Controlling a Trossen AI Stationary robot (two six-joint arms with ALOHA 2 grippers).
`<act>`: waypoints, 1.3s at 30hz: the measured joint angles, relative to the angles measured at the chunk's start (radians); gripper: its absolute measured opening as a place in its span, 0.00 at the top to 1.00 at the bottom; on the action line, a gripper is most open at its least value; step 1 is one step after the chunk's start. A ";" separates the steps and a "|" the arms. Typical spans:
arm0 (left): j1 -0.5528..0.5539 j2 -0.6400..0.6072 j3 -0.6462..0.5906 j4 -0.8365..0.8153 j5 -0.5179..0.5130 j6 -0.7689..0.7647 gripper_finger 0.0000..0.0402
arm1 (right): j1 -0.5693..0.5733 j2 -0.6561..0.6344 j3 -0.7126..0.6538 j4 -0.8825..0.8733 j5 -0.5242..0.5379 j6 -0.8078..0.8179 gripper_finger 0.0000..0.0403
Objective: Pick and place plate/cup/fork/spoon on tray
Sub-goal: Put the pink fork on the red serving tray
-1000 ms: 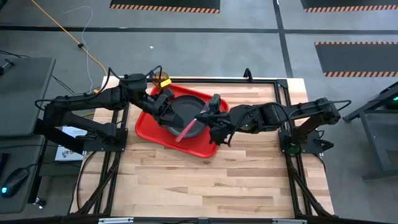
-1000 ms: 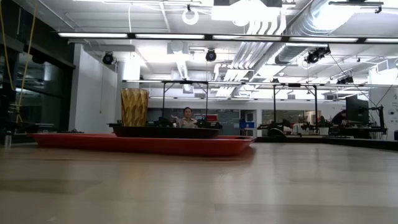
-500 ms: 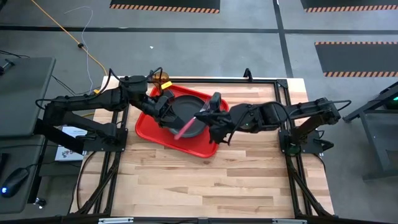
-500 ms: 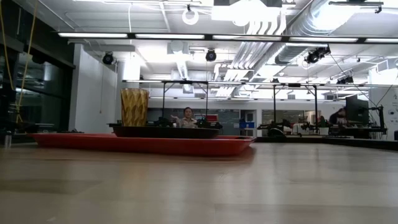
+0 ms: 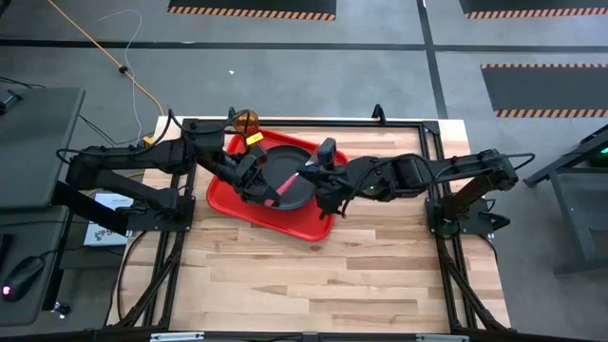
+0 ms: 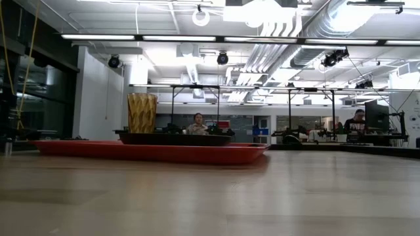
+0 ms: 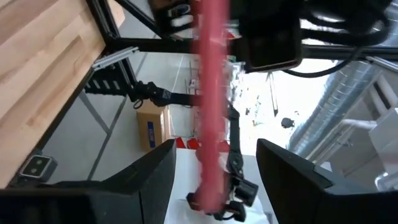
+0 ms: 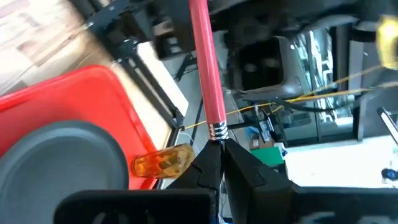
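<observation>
Fork held over the plate, two grippers meeting at it.

The right gripper (image 5: 313,177) has its fingers clenched on the fork (image 5: 283,186) near its head, pink handle hanging above the plate (image 5: 277,161) on the tray (image 5: 228,195); the left gripper (image 5: 258,180) waits released around the handle; the cup (image 5: 246,121) stands at the far corner.

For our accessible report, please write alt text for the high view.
Seen from above, two dark arms meet over a red tray on a wooden table. The right gripper holds a pink-handled fork above the black plate, close to the left gripper. An amber cup stands at the tray's far corner.
</observation>
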State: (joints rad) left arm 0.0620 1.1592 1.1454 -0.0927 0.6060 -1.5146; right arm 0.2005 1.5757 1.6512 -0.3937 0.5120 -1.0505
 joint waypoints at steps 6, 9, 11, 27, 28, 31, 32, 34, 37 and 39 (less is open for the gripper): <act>0.001 0.025 0.002 0.083 -0.005 -0.012 0.47 | 0.000 0.016 0.000 0.003 -0.011 -0.024 1.00; 0.003 0.027 0.001 0.078 -0.008 -0.018 0.47 | 0.000 0.017 0.000 0.003 0.001 -0.028 1.00; 0.003 0.027 0.001 0.086 -0.009 -0.019 0.48 | 0.000 0.016 0.000 0.007 0.005 -0.028 1.00; 0.019 0.027 -0.004 0.066 -0.012 0.044 0.95 | 0.007 0.012 0.002 0.031 0.028 -0.031 1.00; 0.025 0.024 -0.004 0.060 -0.011 0.054 0.94 | 0.012 0.014 0.002 0.037 0.047 -0.031 1.00; 0.042 0.019 -0.002 0.051 -0.003 0.087 0.95 | 0.025 0.016 0.001 0.060 0.105 -0.041 0.99; 0.048 0.019 -0.002 0.049 -0.004 0.095 0.96 | 0.027 0.015 0.001 0.061 0.116 -0.037 0.99; 0.065 0.008 -0.002 0.032 -0.005 0.113 0.96 | 0.031 0.014 0.000 0.060 0.138 -0.019 0.95; 0.094 -0.011 0.000 0.005 -0.009 0.150 0.96 | 0.036 0.002 0.000 0.058 0.147 0.036 0.86; 0.121 -0.027 0.000 -0.019 -0.017 0.172 0.96 | 0.038 0.000 0.000 0.057 0.145 0.067 0.79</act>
State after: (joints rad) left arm 0.1833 1.1327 1.1458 -0.1114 0.5890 -1.3431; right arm 0.2382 1.5757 1.6516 -0.3372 0.6568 -0.9840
